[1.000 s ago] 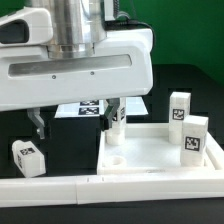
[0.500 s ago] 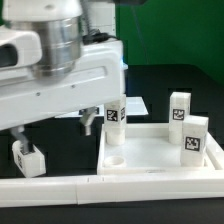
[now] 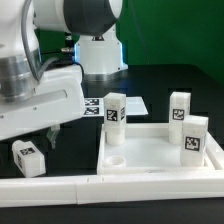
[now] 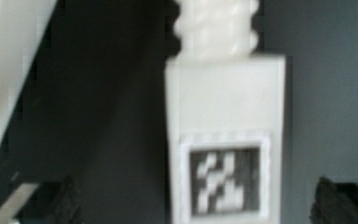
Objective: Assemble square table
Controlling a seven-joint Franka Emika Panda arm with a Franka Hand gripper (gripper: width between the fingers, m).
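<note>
The white square tabletop [image 3: 150, 158] lies rim up at the exterior view's right. Three white tagged legs stand in it: one at the back left corner [image 3: 114, 111], one at the back right [image 3: 179, 107], one at the right [image 3: 194, 137]. A fourth leg [image 3: 30, 157] lies on the black table to the left of the tabletop. My gripper [image 3: 40, 137] hangs just above and behind that lying leg, open and empty. In the wrist view the lying leg [image 4: 224, 130] sits between my two dark fingertips [image 4: 16, 203], threaded end pointing away.
A long white rail [image 3: 60, 186] runs along the front edge of the table. The marker board [image 3: 90, 106] lies behind the tabletop. The arm's white base [image 3: 100, 55] stands at the back. A white edge [image 4: 5, 80] shows beside the leg in the wrist view.
My gripper has left the back left leg standing in the tabletop and swung to the exterior view's left, over the lying leg.
</note>
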